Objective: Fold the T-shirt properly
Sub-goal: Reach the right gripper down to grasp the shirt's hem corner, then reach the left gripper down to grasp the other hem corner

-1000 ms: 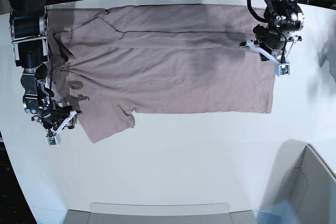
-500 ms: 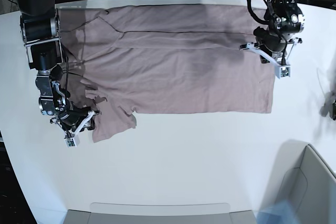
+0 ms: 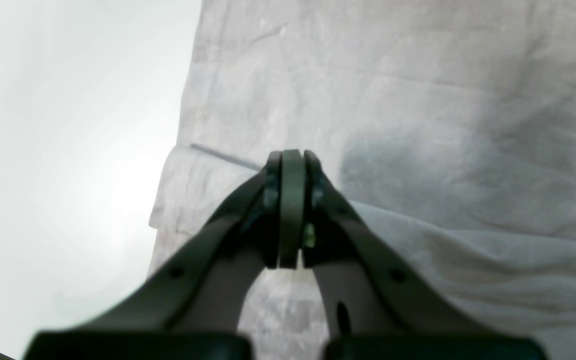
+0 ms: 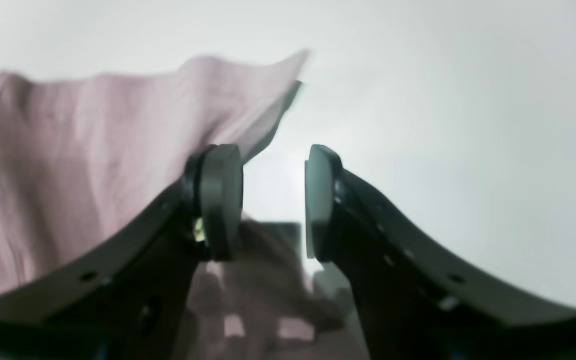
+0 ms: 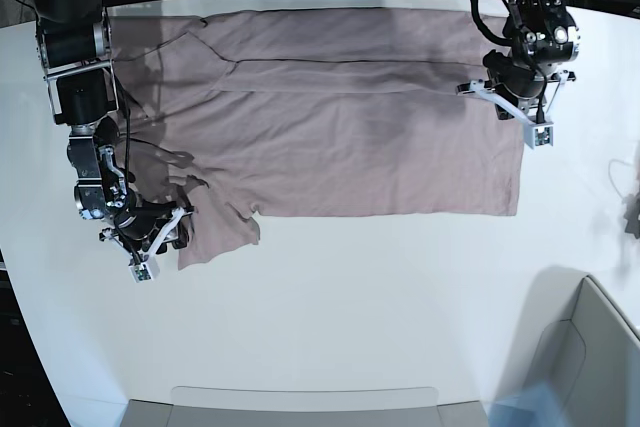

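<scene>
T-shirt (image 5: pixel 340 117) spread flat across the white table (image 5: pixel 380 317), filling the base view from 9 to 3 o'clock in the upper half. Far long edge, toward 12 o'clock, already turned in over the body along a straight crease. Near sleeve at 8 o'clock not yet folded, sticking out below the body. No crosswise fold yet, so probably early in the job: near side and sleeve to bring in, then halving left to do.

Left pincer (image 5: pixel 532 125) at 2 o'clock, pressed fully together, poised at the hem end; in the left wrist view (image 3: pixel 292 210) no cloth visible between the pads, nothing pinched. Not resting on the fabric but above it; cannot tell how far.

Right pincer (image 5: pixel 160 247) at 8 o'clock beside the loose sleeve, part open; in the right wrist view (image 4: pixel 273 205) bare gap between pads, pink cloth beside one pad, nothing gripped.
</scene>
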Motion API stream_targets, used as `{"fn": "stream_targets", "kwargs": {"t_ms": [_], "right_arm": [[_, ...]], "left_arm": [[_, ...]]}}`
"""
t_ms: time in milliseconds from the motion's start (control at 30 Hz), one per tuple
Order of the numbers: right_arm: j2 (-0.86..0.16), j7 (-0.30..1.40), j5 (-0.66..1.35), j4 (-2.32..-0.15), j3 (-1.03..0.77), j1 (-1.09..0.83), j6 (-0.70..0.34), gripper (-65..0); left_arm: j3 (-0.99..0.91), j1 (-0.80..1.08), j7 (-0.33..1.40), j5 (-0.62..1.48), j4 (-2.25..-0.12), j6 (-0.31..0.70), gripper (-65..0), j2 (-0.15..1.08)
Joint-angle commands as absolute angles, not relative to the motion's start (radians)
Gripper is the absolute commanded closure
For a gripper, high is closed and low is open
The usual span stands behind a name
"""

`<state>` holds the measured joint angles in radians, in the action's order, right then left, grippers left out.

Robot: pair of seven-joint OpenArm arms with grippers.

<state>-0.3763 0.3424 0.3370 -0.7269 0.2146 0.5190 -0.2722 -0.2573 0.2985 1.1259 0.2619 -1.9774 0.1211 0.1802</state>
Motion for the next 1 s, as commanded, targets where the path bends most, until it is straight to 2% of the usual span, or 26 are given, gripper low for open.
{"fn": "stream_targets", "kwargs": {"t_ms": [0,400,600,767,900,933,967], "right_arm": [[-0.387,0.32,0.34,-0.745,0.209,0.553,-0.272,-22.9],[-0.381,0.3,0.338,-0.739,0.211,0.561,-0.271,-22.9],[-0.354,0.305,0.338,-0.604,0.216,0.581,-0.272,-22.9],[-0.341,0.305,0.337,-0.576,0.239,0.573,-0.275,-22.9],[-0.34,0.305,0.337,-0.579,0.295,0.573,-0.275,-22.9],[-0.34,0.305,0.337,-0.581,0.302,0.573,-0.275,-22.9],[-0.34,0.305,0.337,-0.581,0.302,0.575,-0.275,-22.9]], "left_arm": [[-0.259,0.292,1.115,0.265,-1.991,0.124,0.0,0.186],[-0.257,0.292,1.115,0.265,-1.991,0.124,0.0,0.173],[-0.257,0.292,1.115,0.266,-1.991,0.124,0.0,0.173],[-0.257,0.291,1.113,0.266,-1.989,0.124,0.0,0.173],[-0.255,0.211,1.104,0.266,-1.933,0.124,0.0,0.185],[-0.257,0.185,1.104,0.265,-1.91,0.124,-0.3,0.197],[-0.257,0.151,1.101,0.263,-1.883,0.124,-5.8,0.216]]}}
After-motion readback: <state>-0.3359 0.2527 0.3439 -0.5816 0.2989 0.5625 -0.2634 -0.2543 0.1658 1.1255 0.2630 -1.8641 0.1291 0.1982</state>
